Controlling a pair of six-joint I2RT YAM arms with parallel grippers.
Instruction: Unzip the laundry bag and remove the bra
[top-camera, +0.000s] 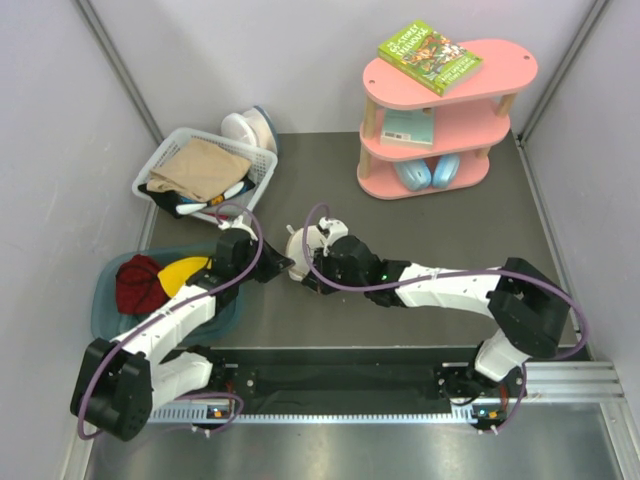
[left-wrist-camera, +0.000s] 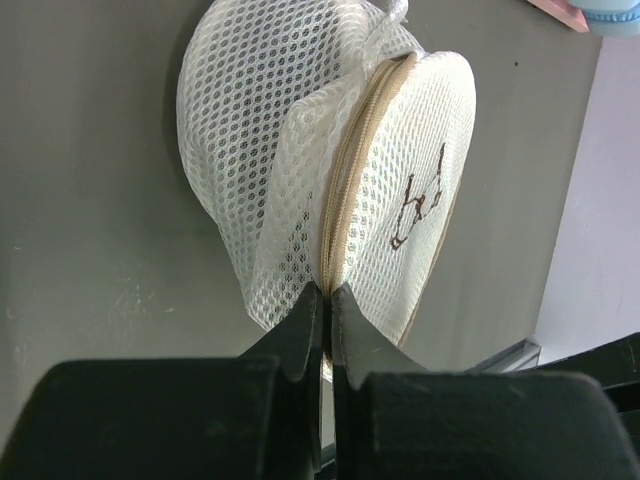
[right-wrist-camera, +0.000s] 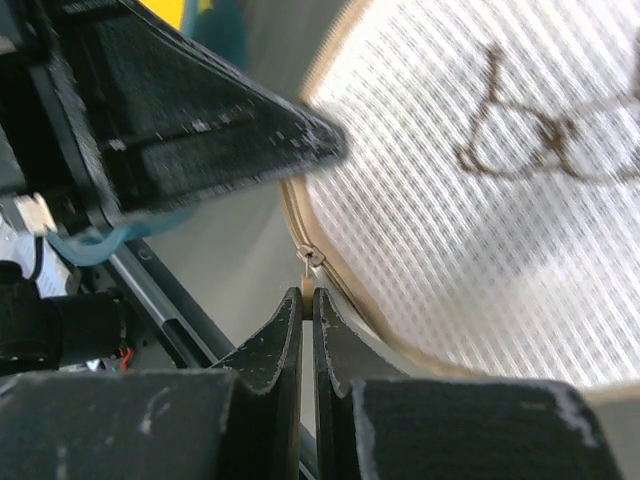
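The laundry bag is a cream-white mesh pouch held up over mid-table between both grippers. In the left wrist view it stands on edge, tan zipper rim toward the camera and a dark mark on one half. My left gripper is shut on the bag's zipped rim. My right gripper is shut on the small tan zipper pull at the bag's rim. In the top view the left gripper and right gripper meet at the bag's near side. The bra is hidden.
A white slatted basket with tan cloth stands at the back left, a round white object behind it. A teal bin holding red and yellow items sits by the left arm. A pink shelf with books stands back right.
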